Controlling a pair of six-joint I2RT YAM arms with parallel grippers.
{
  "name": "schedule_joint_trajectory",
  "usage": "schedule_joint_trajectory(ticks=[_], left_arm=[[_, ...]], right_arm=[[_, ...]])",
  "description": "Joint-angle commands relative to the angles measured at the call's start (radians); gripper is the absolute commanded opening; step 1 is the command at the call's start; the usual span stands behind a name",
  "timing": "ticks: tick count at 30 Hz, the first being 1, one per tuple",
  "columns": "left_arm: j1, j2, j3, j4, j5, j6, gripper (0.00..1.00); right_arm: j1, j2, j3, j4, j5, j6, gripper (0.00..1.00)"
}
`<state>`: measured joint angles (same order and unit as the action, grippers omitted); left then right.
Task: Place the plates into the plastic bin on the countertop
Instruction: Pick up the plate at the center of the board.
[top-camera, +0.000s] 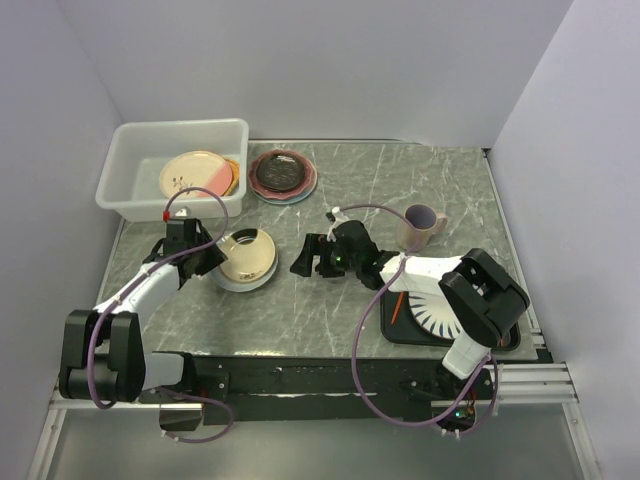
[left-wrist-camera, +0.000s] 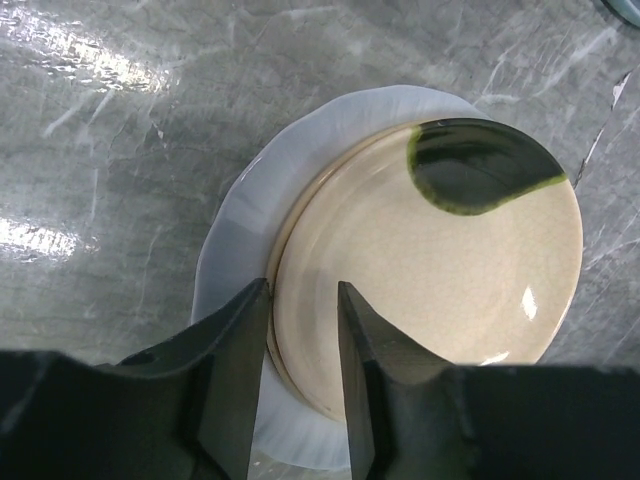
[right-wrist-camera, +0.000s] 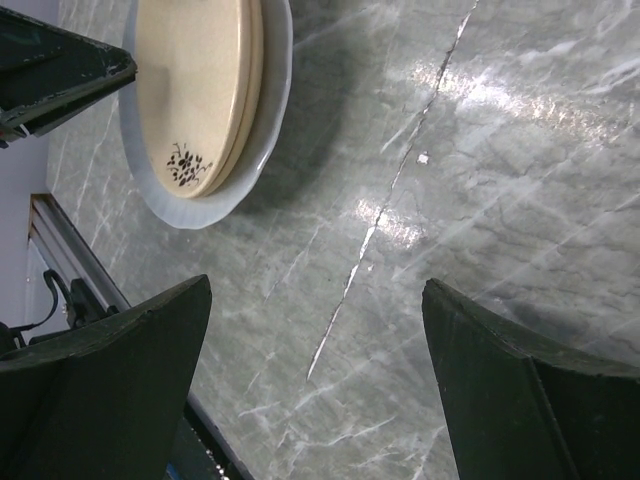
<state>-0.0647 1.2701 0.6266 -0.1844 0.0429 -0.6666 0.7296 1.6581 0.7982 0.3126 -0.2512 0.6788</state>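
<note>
Left gripper (left-wrist-camera: 300, 290) stood partly open, fingers astride the 9 o'clock rim (top view) of the round tan-gold glazed plate (left-wrist-camera: 430, 270), one outside and one over its face. We saw no pinch yet and nothing lifted.

We judged the edge approach necessary because the plate lay flat on another tan plate atop a white scalloped plate (left-wrist-camera: 232, 250), leaving only the rim to catch.

The stack sat on the grey-green marble-look countertop (top-camera: 300, 310). The translucent white plastic bin (top-camera: 118, 180) stood at its 11 o'clock, with stacked plates (top-camera: 197, 173) inside.

Right gripper (right-wrist-camera: 318, 290) hung wide open and empty at the stack's 3 o'clock, probably getting ready to help the left arm with the stack.
</note>
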Motion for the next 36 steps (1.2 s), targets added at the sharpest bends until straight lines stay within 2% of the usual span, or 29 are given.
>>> schedule_joint_trajectory(ticks=[1,8,13,19,27,35,36], left_arm=[[0.003,0.015,-0.004,0.037,0.012,0.024,0.40],[0.002,0.051,-0.025,0.098,0.061,0.032,0.38],[0.000,0.081,-0.027,0.123,0.094,0.032,0.38],[-0.003,0.072,-0.028,0.125,0.095,0.032,0.38],[-0.004,0.072,-0.031,0.125,0.097,0.030,0.37],[-0.006,0.058,-0.033,0.118,0.095,0.032,0.37],[-0.006,0.057,-0.033,0.115,0.091,0.032,0.37]], right_arm=[[-0.007,-0.035,0.010,0.022,0.010,-0.012,0.93],[-0.007,-0.023,0.033,0.086,-0.022,0.018,0.94],[-0.006,0.035,0.093,0.121,-0.046,0.048,0.90],[-0.006,0.146,0.185,0.119,-0.062,0.070,0.75],[-0.002,0.284,0.355,0.036,-0.042,0.077,0.65],[-0.004,0.358,0.421,-0.016,-0.022,0.074,0.35],[-0.004,0.358,0.423,-0.021,-0.016,0.073,0.25]])
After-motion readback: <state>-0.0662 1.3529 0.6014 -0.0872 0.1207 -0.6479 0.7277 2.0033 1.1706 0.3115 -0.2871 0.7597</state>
